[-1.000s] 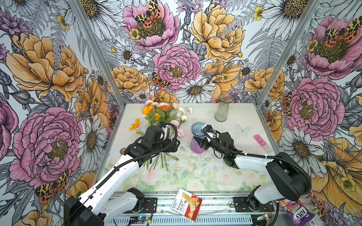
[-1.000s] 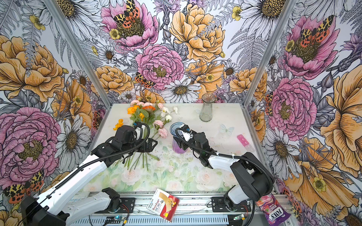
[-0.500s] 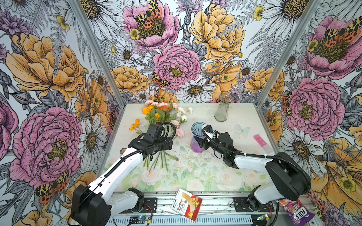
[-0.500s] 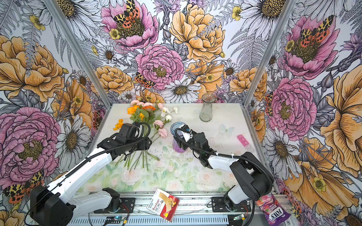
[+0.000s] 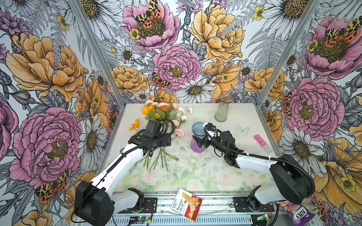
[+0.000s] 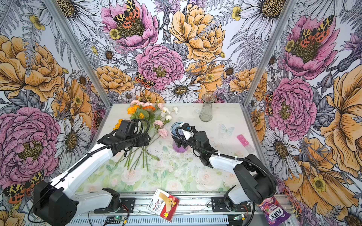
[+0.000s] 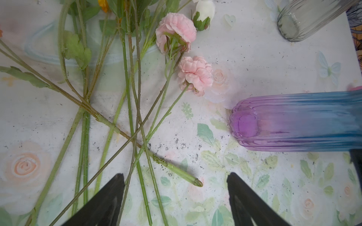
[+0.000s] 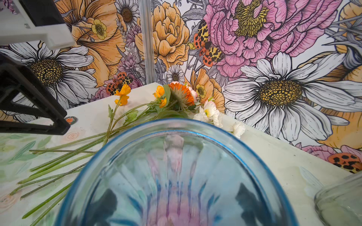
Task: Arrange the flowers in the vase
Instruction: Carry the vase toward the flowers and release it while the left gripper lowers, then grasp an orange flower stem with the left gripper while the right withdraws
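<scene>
Starting nearest the arm bases, 1 bandage box (image 5: 186,204) lies on the front rail, well in front of the blue-and-purple vase (image 5: 197,149), and 1 sweets bag (image 5: 299,212) hangs off the rail's right end.

The flowers (image 5: 162,115) come next, all flat on the tabletop on the left-arm side of that vase. None is in a vase yet. Their long axes run near to far, with the cut ends fanned toward the bases and the blooms toward the back wall. The stems (image 7: 127,109) cross over each other, so only a rough count of about a dozen is possible. 2 pink blooms (image 7: 195,75) lie closest to the vase.

The left gripper (image 7: 175,176) hovers right above the crossed stems with its fingers spread wide and nothing between them. 1 thick cut end lies on the table inside the gap. It is clearly the nearer of the 2 grippers to the flowers, so the pick looks like its job: straight down onto 1 stem, then across to the vase on its right.

The right gripper (image 5: 200,140) straddles the upright vase near its top, with 1 dark finger showing through the glass on each side. Whether the pads press on the glass cannot be told.

Farther back and to the right of the blue-and-purple vase, 1 pink block (image 5: 260,140) lies near the table edge. Farthest of all stands 1 clear glass vase (image 5: 222,109), upright and empty, which makes 2 vases in all.
</scene>
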{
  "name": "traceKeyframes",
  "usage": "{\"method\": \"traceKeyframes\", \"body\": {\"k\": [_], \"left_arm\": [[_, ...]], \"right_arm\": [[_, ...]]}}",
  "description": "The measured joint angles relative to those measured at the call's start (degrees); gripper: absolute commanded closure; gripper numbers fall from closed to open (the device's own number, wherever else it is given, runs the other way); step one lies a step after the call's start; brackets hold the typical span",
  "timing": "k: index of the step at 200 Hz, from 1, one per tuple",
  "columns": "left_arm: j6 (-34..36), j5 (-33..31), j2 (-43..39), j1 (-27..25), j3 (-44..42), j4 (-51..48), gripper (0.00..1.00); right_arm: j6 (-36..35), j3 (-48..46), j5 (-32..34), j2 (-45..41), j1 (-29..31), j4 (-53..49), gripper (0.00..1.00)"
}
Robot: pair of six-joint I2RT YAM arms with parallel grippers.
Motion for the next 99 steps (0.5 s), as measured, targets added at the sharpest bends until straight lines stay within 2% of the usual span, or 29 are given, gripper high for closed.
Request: {"method": "traceKeyframes", "body": {"k": [35, 68, 99], "left_arm": [[2.16, -3.02, 7.45, 0.92, 4.52, -0.07, 0.37], [3.37, -5.14, 17.81, 1.18, 10.16, -0.07, 0.51], [3.48, -6.45, 27.63, 2.05, 16.0, 0.02, 0.62]], "right_arm": [[3.52, -4.11, 2.32, -8.96, 0.0, -4.79, 0.0], [8.5, -8.92, 4.13, -18.97, 0.57, -13.81, 0.01], [11.5, -11.98, 7.61, -28.94, 6.05, -24.3, 0.0]]}}
